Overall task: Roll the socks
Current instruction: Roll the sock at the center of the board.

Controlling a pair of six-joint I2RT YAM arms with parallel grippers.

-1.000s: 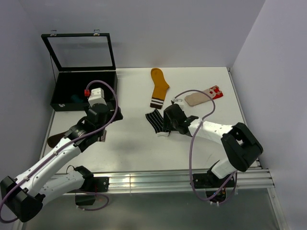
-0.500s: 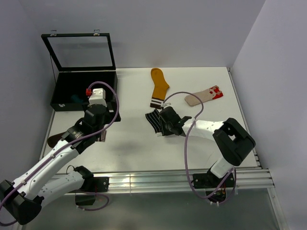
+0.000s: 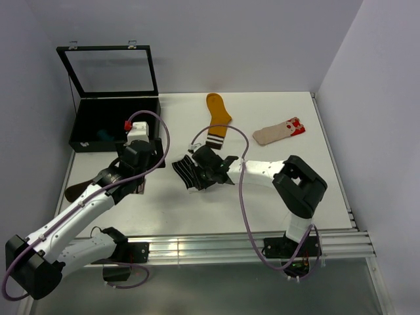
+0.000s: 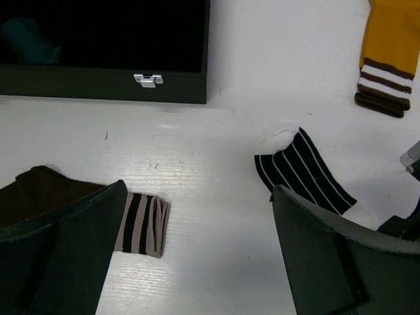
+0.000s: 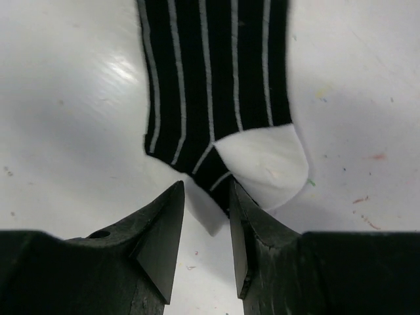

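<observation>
Since a second ago my right gripper [image 5: 206,190] has swept left across the table [image 3: 262,190]. The striped sock [image 5: 210,79] has come along with it, from just below the cuff of the mustard sock [image 3: 218,118] to nearer the middle of the table. The jaws are drawn close together and pinch the near edge of that sock, just beside a white patch. The rest of it lies flat ahead of the fingers, black with thin white lines.

My left gripper [image 4: 200,190] hangs over the table with its jaws spread wide and nothing between them. Ahead of it, toward its right finger, lies the striped sock's other white end. By its left finger the brown sock [image 4: 141,233] lies with its striped cuff showing.

Farther off, the mustard sock runs lengthwise toward the back wall, cuff nearest me. The beige sock [image 3: 279,131] lies well to its right, its red-and-white end pointing outward. At the back left stands a black case [image 3: 88,141], lid up, with a teal sock [image 4: 26,39] in its shadow.
</observation>
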